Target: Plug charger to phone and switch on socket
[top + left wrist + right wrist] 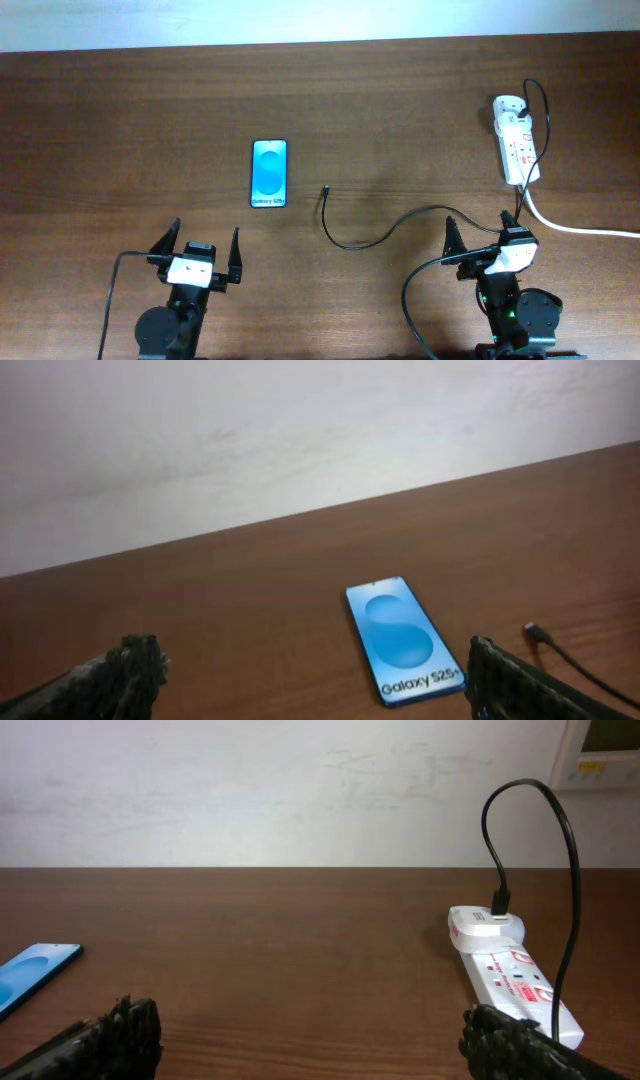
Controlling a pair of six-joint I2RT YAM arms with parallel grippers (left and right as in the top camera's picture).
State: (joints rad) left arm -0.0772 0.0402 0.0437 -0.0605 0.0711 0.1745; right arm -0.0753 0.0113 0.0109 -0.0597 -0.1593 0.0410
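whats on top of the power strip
A white adapter block sits on the far end of the power strip, with the black charger cable plugged into it. The outlet beneath the block is covered.

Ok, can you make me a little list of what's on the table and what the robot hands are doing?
Phone: blue-screened, black-edged smartphone, flat on the brown wooden table, screen up
Charger: thin black cable, free plug tip beside the phone, not touching; other end in the strip
Socket: white power strip, far right; switch state not readable
Left hand: open, empty, short of the phone
Right hand: open, empty, short of the strip
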